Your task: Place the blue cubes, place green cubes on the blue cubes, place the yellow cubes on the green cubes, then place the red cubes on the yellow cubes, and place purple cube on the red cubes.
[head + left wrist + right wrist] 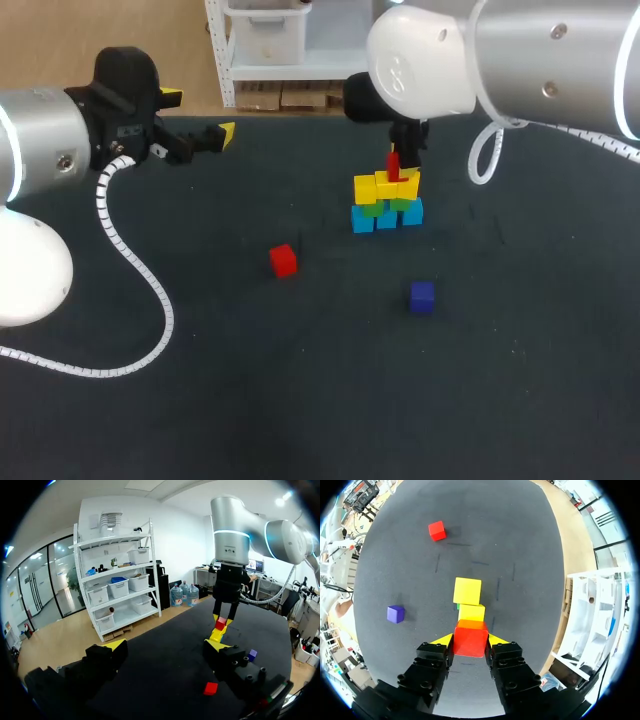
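Note:
A small tower stands mid-table: blue cubes (387, 218) at the bottom, green cubes (371, 208) on them, yellow cubes (386, 187) on top. My right gripper (394, 165) hangs just over the yellow layer, shut on a red cube (470, 639) that sits right above the nearest yellow cube (471, 612). A second red cube (283, 260) lies loose to the tower's front left. The purple cube (421, 296) rests in front of the tower. My left gripper (198, 116) stays far back left, open and empty, facing the tower (216, 636).
The dark table mat (300, 380) has bare room in front and to the left. My left arm's white coiled cable (140, 270) trails over the left part of the table.

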